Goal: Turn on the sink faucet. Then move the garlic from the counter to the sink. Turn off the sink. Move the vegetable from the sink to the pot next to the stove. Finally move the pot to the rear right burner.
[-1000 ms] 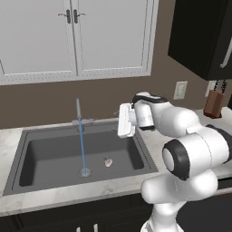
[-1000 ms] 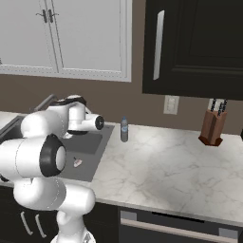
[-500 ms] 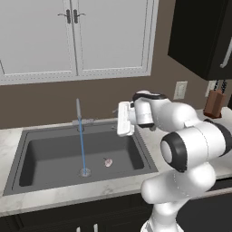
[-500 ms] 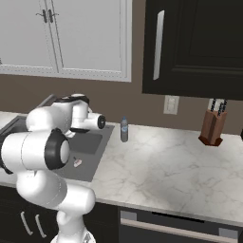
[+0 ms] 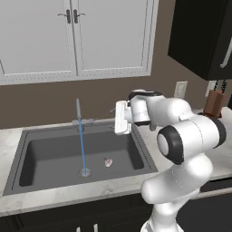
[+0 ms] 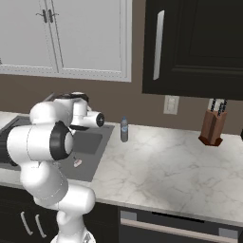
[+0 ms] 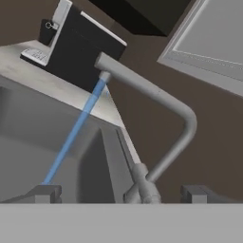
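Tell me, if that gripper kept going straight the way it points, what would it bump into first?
Most likely the faucet: its base sits right between the open gripper's fingertips in the hand view, though depth is hard to judge.

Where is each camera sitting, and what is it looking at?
Left base view: behind the arm's left, looking down at the sink, running faucet, garlic; arm lower right.
Right base view: behind the arm's right, over counter; arm lower left.
Hand view: on the hand, facing the faucet; open end effector fingertips below.
All share sink and faucet.
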